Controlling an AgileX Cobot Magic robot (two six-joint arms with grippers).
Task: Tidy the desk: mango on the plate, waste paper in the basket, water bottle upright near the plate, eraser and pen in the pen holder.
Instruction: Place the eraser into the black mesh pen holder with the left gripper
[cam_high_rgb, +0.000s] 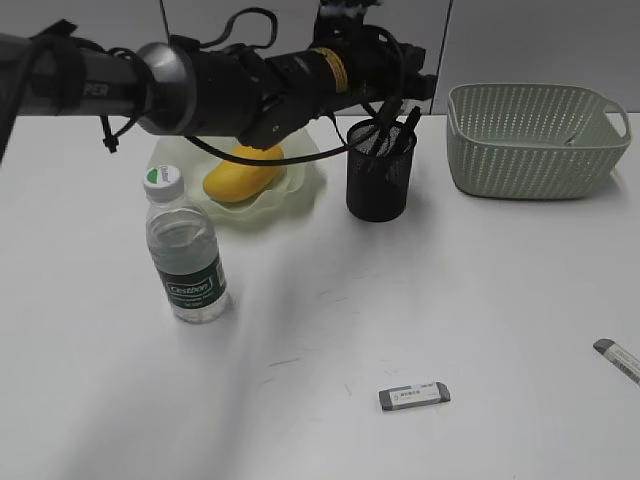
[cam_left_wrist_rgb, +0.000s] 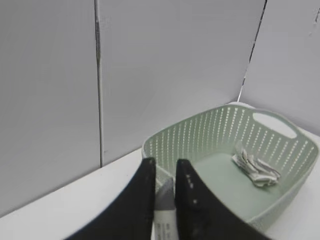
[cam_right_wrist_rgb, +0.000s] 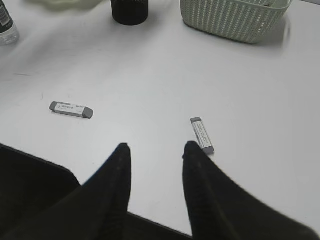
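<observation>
Bottle (cam_high_rgb: 185, 260) stood upright just beside plate (cam_high_rgb: 300, 180); mango (cam_high_rgb: 242, 172) lay in plate. Left gripper (cam_left_wrist_rgb: 165, 162) was over holder (cam_high_rgb: 378, 185), fingers narrow, pinching a grey-and-white eraser (cam_left_wrist_rgb: 165, 200). Paper (cam_left_wrist_rgb: 255, 167) lay in basket (cam_high_rgb: 530, 150). Second eraser (cam_high_rgb: 415, 396) and third eraser (cam_high_rgb: 618, 358) lay on desk (cam_high_rgb: 450, 300); right gripper (cam_right_wrist_rgb: 155, 150) hovered near the third, fingers wide, empty. Step judged: eraser into holder. Next: centre over the rim, lower, release
</observation>
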